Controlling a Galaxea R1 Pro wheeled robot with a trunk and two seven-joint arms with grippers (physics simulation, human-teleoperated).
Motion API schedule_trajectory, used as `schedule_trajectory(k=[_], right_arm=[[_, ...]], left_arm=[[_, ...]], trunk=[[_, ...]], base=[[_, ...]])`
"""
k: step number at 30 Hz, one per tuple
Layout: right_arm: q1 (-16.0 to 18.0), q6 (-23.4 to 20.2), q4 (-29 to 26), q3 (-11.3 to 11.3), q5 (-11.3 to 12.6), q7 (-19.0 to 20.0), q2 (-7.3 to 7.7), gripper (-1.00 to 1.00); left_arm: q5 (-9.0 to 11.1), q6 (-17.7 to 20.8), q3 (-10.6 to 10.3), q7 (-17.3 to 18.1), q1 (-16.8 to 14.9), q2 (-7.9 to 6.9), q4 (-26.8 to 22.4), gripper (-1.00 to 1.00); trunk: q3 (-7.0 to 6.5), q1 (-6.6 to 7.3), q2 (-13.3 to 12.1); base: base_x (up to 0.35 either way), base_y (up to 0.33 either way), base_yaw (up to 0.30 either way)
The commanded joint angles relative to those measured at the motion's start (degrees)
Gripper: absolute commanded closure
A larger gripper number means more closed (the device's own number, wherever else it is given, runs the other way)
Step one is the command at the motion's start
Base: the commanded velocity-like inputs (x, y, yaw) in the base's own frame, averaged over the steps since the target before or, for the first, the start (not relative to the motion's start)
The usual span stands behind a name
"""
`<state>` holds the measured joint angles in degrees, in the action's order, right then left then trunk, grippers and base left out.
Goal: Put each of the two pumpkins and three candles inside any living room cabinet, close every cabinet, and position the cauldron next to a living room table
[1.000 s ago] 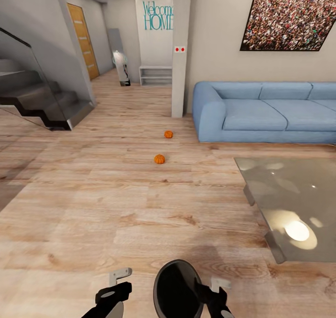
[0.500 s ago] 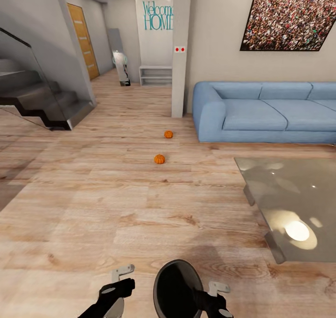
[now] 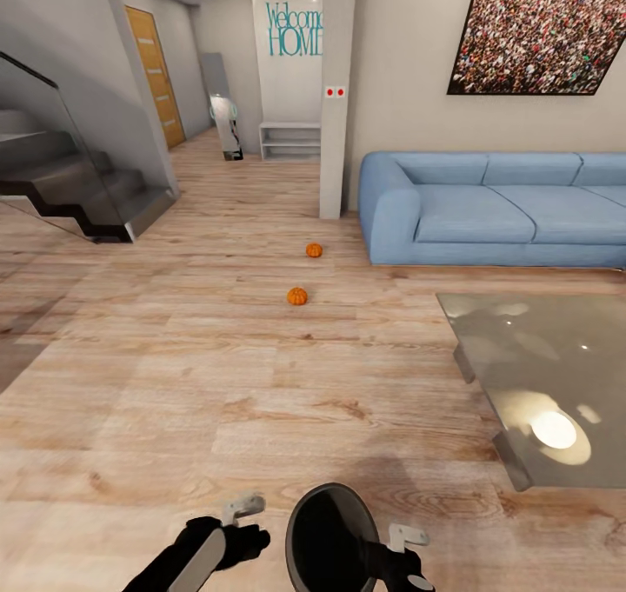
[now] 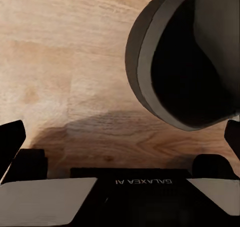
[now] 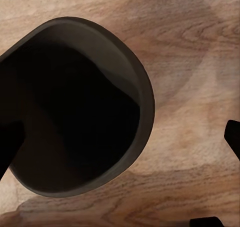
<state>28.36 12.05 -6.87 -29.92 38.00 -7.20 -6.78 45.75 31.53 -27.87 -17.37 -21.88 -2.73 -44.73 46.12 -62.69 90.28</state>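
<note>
Head view looks across a wooden floor [image 3: 174,383] with the cauldron [image 3: 332,538] at the near edge, tilted so its dark mouth faces the camera. The right end effector [image 3: 409,550] sits against the cauldron's right side; in the right wrist view one finger lies inside the cauldron [image 5: 75,107] and the other outside, so it seems to straddle the rim, though whether it is pinched tight cannot be told. The left end effector [image 3: 239,522] is just beside the cauldron's left side; in the left wrist view its two dark fingertips stand wide apart with only floor between them and the cauldron [image 4: 185,62] ahead, holding nothing.

Two pumpkins lie on open floor well ahead: the nearer pumpkin [image 3: 297,296] and the farther pumpkin [image 3: 314,249], apart from each other. The farther one is near the arm of a blue sofa [image 3: 487,209]. The glossy grey tabletop [image 3: 539,375] stands to the right, in front of the sofa. A pillar [image 3: 336,96] rises behind the pumpkins, and stairs [image 3: 78,183] are at the left.
</note>
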Motion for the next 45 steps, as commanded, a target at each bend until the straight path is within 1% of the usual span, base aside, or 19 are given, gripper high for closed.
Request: schedule_trajectory(k=[1, 3, 7, 11, 14, 18, 23, 26, 28, 31, 36, 40, 45], right_arm=[[0.03, 0.16, 0.01, -0.49, 0.41, -0.27, 0.00, -1.00], [0.03, 0.16, 0.01, -0.49, 0.41, -0.27, 0.01, -1.00], [0.03, 0.16, 0.03, -0.49, 0.41, -0.27, 0.02, -1.00], [0.03, 0.16, 0.03, -0.49, 0.41, -0.27, 0.01, -1.00], [0.04, 0.19, 0.02, -0.49, 0.41, -0.27, 0.01, -1.00], [0.03, 0.24, 0.02, -0.49, 0.41, -0.22, 0.04, -1.00], [0.03, 0.25, 0.01, -0.49, 0.40, -0.12, 0.07, -1.00], [0.03, 0.41, 0.01, -0.54, 0.41, 0.09, 0.09, -1.00], [0.03, 0.58, 0.01, -0.56, 0.41, 0.26, 0.10, -1.00], [0.03, 0.65, 0.01, -0.58, 0.41, 0.42, 0.15, -1.00], [0.03, 0.54, 0.01, -0.58, 0.44, 0.51, 0.14, -1.00], [0.03, 0.77, -0.05, -0.58, 0.42, 0.59, 0.16, -1.00], [0.03, 0.90, -0.06, -0.61, 0.44, 0.63, 0.14, -1.00]], left_arm=[[0.52, -0.30, -0.25, -0.32, -0.07, 0.06, 0.73, -1.00], [0.47, -2.62, -0.37, -0.06, -0.08, 0.22, 1.65, -1.00], [0.66, -9.35, -0.74, 0.03, 0.04, 0.40, 2.08, -1.00], [0.75, -11.65, -1.80, 0.04, 0.14, 0.51, 2.18, -1.00], [0.70, -12.17, -2.60, 0.05, 0.16, 0.54, 2.80, -1.00], [0.74, -12.36, -2.90, 0.06, 0.17, 0.79, 3.22, -1.00], [0.60, -12.44, -3.29, 0.06, 0.17, 1.90, 4.32, -1.00], [0.37, -12.51, -4.29, 0.06, 0.17, 3.03, 6.37, -1.00], [0.36, -13.29, -4.85, 0.06, 0.17, 3.37, 6.81, -1.00], [0.45, -14.77, -6.01, 0.06, 0.17, 3.55, 7.03, -1.00], [0.48, -15.41, -8.02, 0.06, 0.17, 3.69, 7.10, -1.00], [0.48, -15.51, -8.43, 0.06, 0.17, 4.07, 7.11, -1.00], [0.48, -15.55, -8.50, 0.06, 0.17, 4.20, 7.11, -1.00]], trunk=[[0.04, 0.00, 0.02], [0.04, 0.00, 0.02], [0.04, 0.00, 0.02], [0.04, 0.00, 0.02], [0.04, 0.00, 0.02], [0.04, 0.00, 0.02], [0.94, -1.09, 2.03], [1.48, -1.75, 3.23], [1.84, -2.19, 4.03], [2.38, -2.85, 5.24], [3.27, -3.95, 7.24], [3.99, -4.83, 8.85], [4.89, -5.93, 10.85]], base=[[0.000, 0.000, 0.000], [0.000, 0.000, 0.000], [0.000, 0.000, 0.000], [0.000, 0.000, 0.000], [0.000, 0.000, 0.000], [0.000, 0.000, 0.000], [0.000, 0.000, 0.000], [0.000, 0.000, 0.000], [0.000, 0.000, 0.000], [0.000, 0.000, 0.000], [0.000, 0.000, 0.000], [0.000, 0.000, 0.000], [0.000, 0.000, 0.000]])
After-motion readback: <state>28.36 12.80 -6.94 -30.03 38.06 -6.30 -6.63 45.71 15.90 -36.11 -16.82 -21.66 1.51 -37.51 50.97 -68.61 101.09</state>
